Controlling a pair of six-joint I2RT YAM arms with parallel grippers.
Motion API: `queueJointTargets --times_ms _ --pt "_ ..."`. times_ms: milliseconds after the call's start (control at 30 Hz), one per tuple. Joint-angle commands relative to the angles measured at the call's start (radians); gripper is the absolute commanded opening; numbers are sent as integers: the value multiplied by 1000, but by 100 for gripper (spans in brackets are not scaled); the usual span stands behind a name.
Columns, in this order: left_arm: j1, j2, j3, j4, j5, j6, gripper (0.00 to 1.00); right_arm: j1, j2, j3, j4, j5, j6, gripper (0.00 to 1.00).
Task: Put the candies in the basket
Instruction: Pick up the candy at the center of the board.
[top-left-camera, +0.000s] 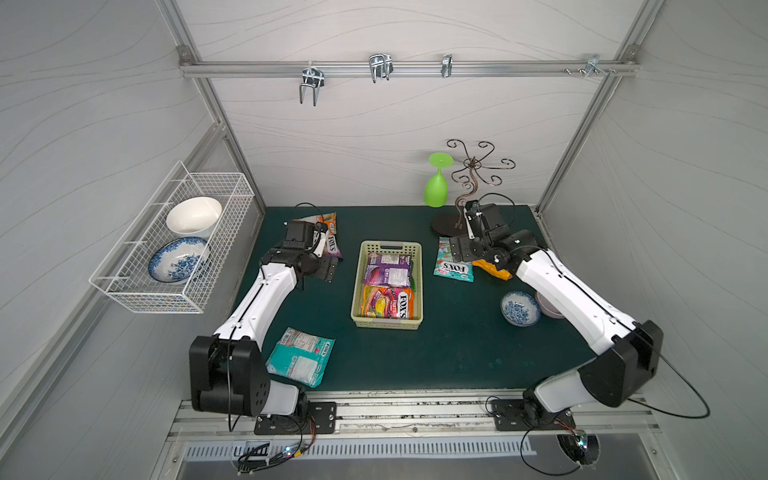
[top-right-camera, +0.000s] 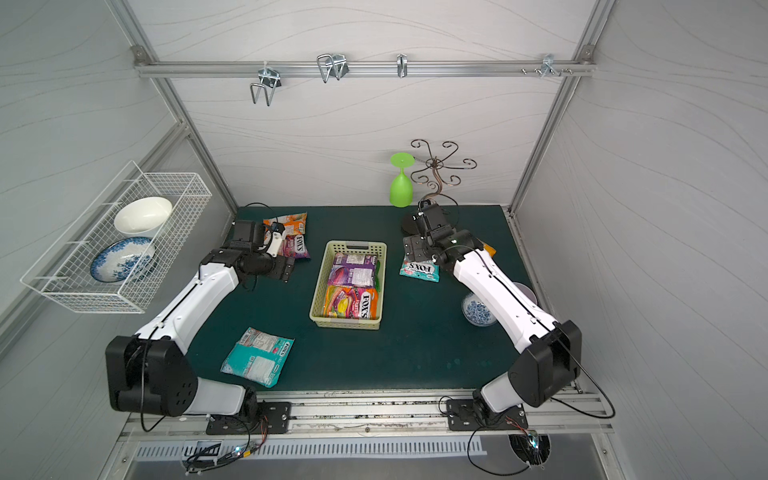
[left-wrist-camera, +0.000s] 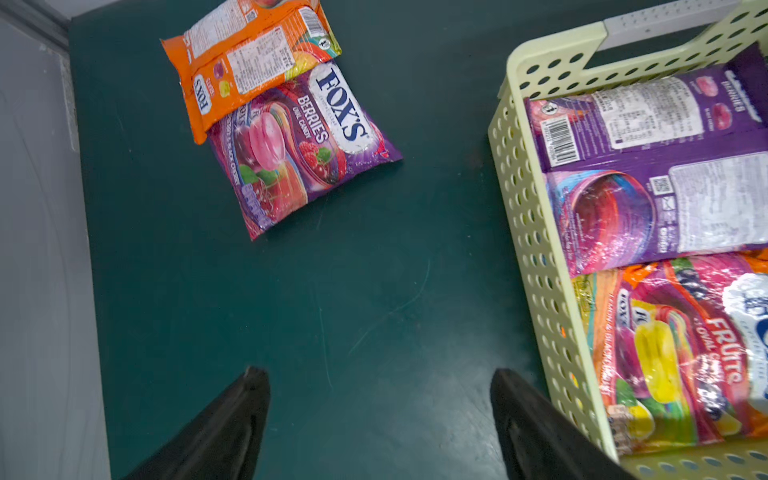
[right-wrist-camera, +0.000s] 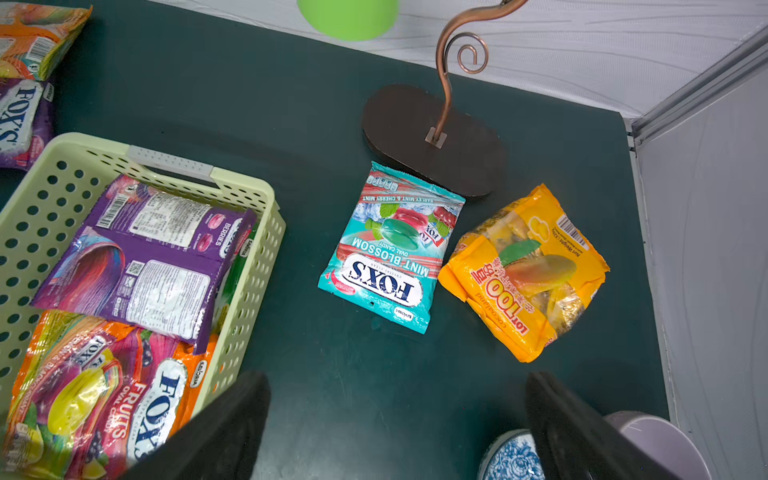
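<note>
The pale yellow-green basket (top-left-camera: 358, 286) stands mid-table and holds a purple candy packet (top-left-camera: 386, 269) and a fruits packet (top-left-camera: 388, 302). An orange packet (left-wrist-camera: 249, 62) overlaps a purple berries packet (left-wrist-camera: 299, 153) at the back left. A teal mint packet (right-wrist-camera: 390, 253) and a yellow packet (right-wrist-camera: 523, 274) lie right of the basket. Another teal packet (top-left-camera: 301, 357) lies at the front left. My left gripper (left-wrist-camera: 380, 376) is open and empty over bare mat between the berries packet and the basket. My right gripper (right-wrist-camera: 397, 378) is open and empty, on the near side of the mint packet.
A white wire basket (top-left-camera: 174, 249) with two bowls hangs on the left wall. A green glass (top-left-camera: 435, 187) hangs upside down from a copper stand (right-wrist-camera: 432, 137) at the back right. A blue patterned bowl (top-left-camera: 519, 307) and a lavender cup (right-wrist-camera: 656, 440) sit under the right arm.
</note>
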Motion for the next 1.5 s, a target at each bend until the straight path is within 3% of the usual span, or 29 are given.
queueJointTargets --times_ms 0,533,800,1167,1267,1467 --pt "19 76 80 46 -23 144 86 -10 -78 -65 59 -2 -42 99" --pt "50 391 247 32 -58 546 77 -29 -327 -364 235 -21 -115 99" --pt "52 498 302 120 -111 634 74 -27 -430 -488 322 5 -149 99" --pt "53 644 386 189 -169 709 66 -22 -455 -529 355 30 -168 99" --pt "52 674 404 201 -183 720 60 -21 -456 -523 358 18 -175 99" --pt "54 704 420 191 -192 739 36 -19 -462 -527 362 24 -177 99"
